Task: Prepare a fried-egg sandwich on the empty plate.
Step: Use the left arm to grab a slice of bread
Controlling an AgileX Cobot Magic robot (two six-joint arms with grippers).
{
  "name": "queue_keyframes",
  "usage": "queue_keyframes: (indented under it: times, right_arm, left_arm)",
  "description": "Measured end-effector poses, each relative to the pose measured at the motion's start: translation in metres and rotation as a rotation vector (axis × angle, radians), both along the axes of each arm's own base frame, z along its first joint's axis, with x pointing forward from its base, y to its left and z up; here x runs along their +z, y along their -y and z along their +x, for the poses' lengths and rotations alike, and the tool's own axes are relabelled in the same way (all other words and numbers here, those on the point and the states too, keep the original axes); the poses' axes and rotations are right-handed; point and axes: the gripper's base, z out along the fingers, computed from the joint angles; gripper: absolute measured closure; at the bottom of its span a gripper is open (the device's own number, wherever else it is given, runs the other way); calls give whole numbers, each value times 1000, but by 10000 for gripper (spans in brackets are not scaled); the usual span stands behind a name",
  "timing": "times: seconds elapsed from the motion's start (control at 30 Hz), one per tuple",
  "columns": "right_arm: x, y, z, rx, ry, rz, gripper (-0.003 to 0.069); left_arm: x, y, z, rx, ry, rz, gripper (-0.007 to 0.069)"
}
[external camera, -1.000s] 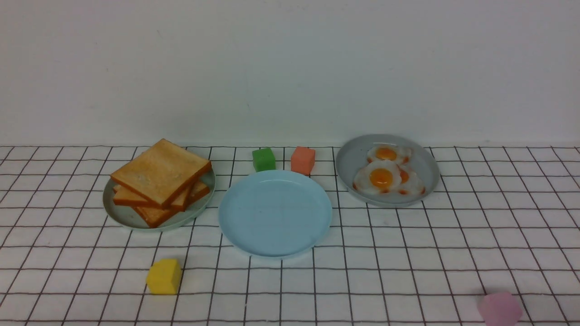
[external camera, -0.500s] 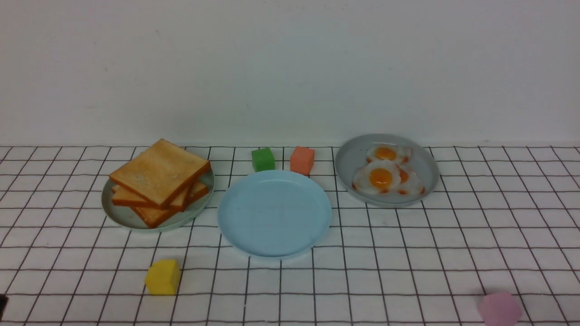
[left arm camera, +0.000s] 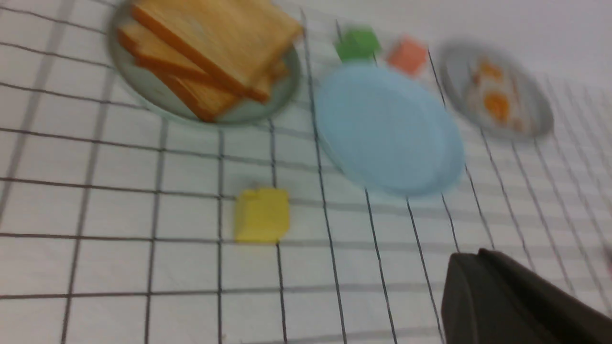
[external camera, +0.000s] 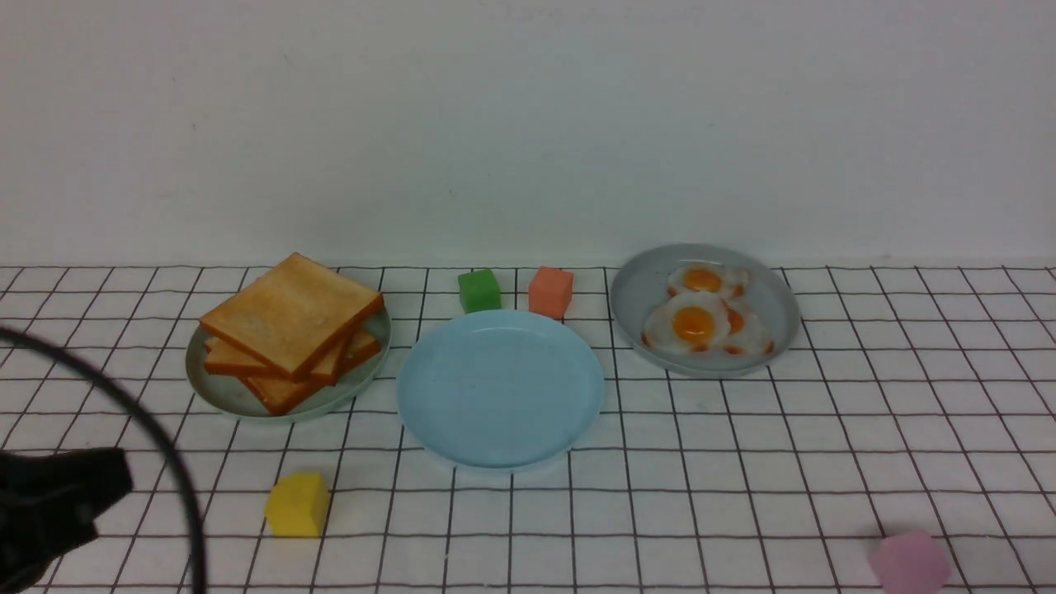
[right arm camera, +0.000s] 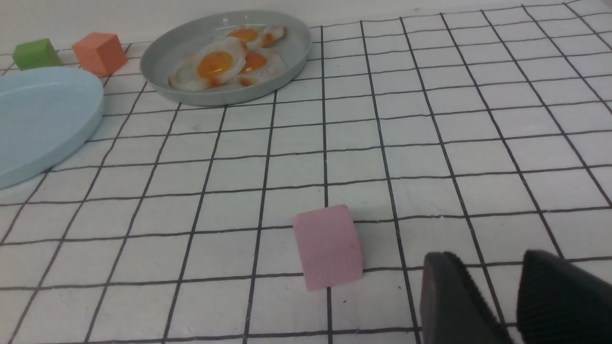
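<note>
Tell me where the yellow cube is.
Front view: the yellow cube sits on the robot's left, nearer the camera than the toast plate and left of the empty plate.

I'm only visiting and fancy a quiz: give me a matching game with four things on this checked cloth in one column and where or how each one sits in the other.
Things:
1. toast slices
2. fried eggs
3. sky-blue plate
4. pink cube

Places or states:
A. lying on the grey plate, on the robot's right
B. alone on the cloth, nearest the robot, far right
C. stacked on the grey-green plate, on the robot's left
D. in the middle, with nothing on it

Pairs: 1-C, 2-A, 3-D, 4-B
</note>
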Motion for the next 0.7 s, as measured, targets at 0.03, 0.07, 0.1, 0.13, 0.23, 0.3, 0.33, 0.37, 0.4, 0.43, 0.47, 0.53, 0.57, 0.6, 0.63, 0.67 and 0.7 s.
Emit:
queue_keyframes:
  times: [0.03,0.07,0.1,0.13,0.23,0.3,0.33,0.37,0.4,0.43,0.47,0.53,0.57,0.6,0.63,0.67,0.7]
  right_arm:
    - [0,0,0,0,0,0,418]
    - [0,0,0,0,0,0,418]
    - [0,0,0,0,2,0,418]
    - [0,0,0,0,3,0,418]
    - [2,-3,1,-17,35,170,418]
    - [6,-5,2,-32,70,335,418]
    - [9,-6,3,-41,92,415,418]
    - [12,-6,3,-50,123,497,418]
    - [17,-5,4,-60,167,576,418]
    - [19,-5,4,-65,187,629,418]
    - [21,-5,4,-72,209,683,418]
    - [27,-5,3,-68,212,738,430]
    - [34,-7,2,-51,197,744,445]
    - [35,-8,1,-47,192,745,448]
    - [50,-12,-3,-5,145,704,481]
    - [64,-15,-6,30,111,649,511]
    - [81,-17,-9,65,89,578,545]
  left_arm:
    - [5,4,6,-39,-18,23,638]
    - [8,9,13,-81,-46,49,638]
    - [10,13,20,-115,-67,71,638]
    - [10,15,21,-126,-72,79,638]
    - [11,27,46,-182,-127,123,638]
    - [11,31,55,-189,-143,130,638]
    - [9,33,61,-192,-159,135,638]
    - [8,34,68,-194,-174,141,638]
    - [8,36,74,-199,-190,150,638]
    - [7,37,81,-205,-210,160,638]
    - [6,39,88,-211,-233,168,638]
    - [2,43,100,-224,-283,178,638]
    - [0,45,106,-232,-309,181,638]
    - [0,45,106,-234,-308,181,638]
    - [-3,50,112,-253,-339,190,638]
    - [-6,55,117,-274,-357,207,638]
    - [-8,61,119,-300,-364,226,638]
